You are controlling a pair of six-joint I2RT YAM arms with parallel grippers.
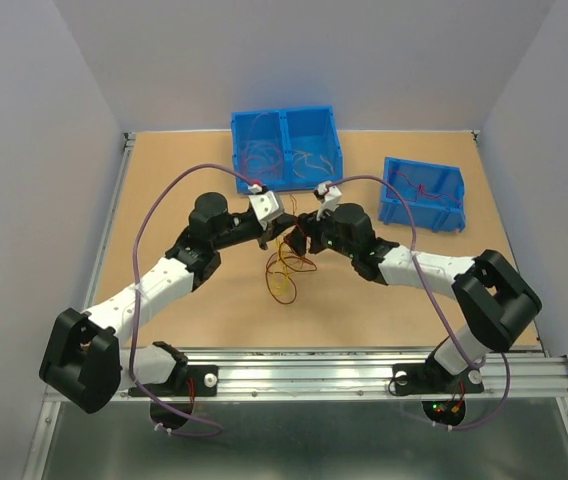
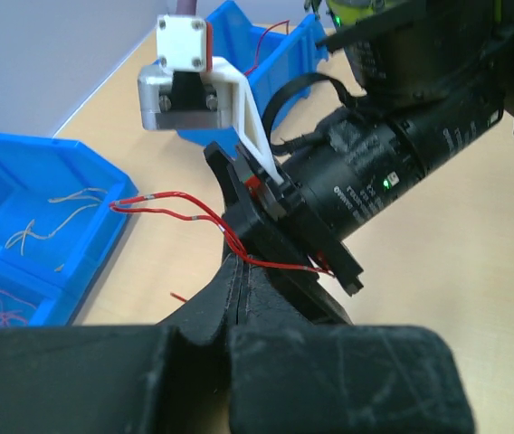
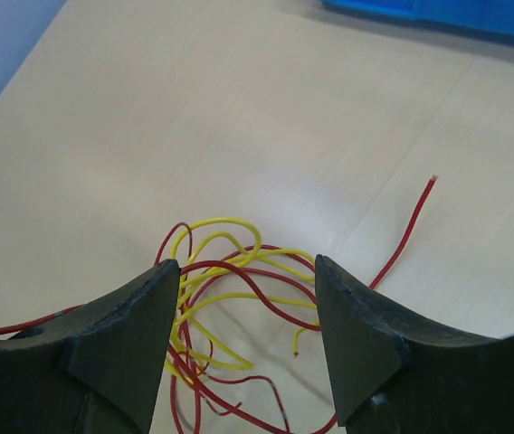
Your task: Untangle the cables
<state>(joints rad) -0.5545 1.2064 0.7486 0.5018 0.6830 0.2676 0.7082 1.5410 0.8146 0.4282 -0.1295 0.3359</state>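
top: overhead from behind, looking down | wrists: close-up, low (all three share the cables (image 1: 286, 268))

White printed lettering runs along the black cylindrical motor housing (image 2: 393, 172) of the right arm, seen from the left wrist camera, but it is too small and blurred to read. A small green light (image 2: 385, 183) glows beside it. No other writing is legible.

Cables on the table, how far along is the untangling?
Done: some wires already lie in the blue bins. In hand: the left gripper is shut on one red wire; the right gripper stands open over the tangle. Left: that yellow and red tangle, looped together.
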